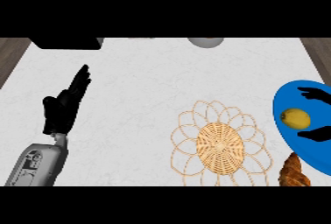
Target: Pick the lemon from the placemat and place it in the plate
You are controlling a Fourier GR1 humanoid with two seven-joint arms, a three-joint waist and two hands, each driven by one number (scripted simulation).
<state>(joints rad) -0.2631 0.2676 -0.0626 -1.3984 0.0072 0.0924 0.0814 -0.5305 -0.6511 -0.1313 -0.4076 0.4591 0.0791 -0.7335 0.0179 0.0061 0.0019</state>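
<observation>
While the left robot hand (pixel 65 107) stands at the left of the frame with its fingers straight and raised toward the upper edge, holding nothing, its grey forearm (pixel 37 165) runs down to the lower left corner. At the right edge, the lemon (pixel 295 118) sits over the blue plate (pixel 287 98), which is cut off by the frame's right side and reaches from mid-height down toward the lower right. Of the right robot hand (pixel 315 134) only dark fingertips show, coming in from the right edge: one part lies above and to the right of the lemon, another below and to its right, so the fruit is between them but with a visible gap of blue on either side. The digits are spread rather than closed on the fruit, and the hand grasps nothing that can be seen. The lemon rests on the plate's surface. Left of the plate, in the lower centre, lies the woven placemat (pixel 220 144), a straw-coloured disc with looping petal-shaped wire edging, and nothing sits on it. A croissant (pixel 294 171) lies at the lower right, between the placemat and the plate's lower rim. On the white marbled worktop (pixel 142 78), a black object (pixel 68 42) shows at the upper left edge and a grey rounded object (pixel 207 41) at the top centre.
</observation>
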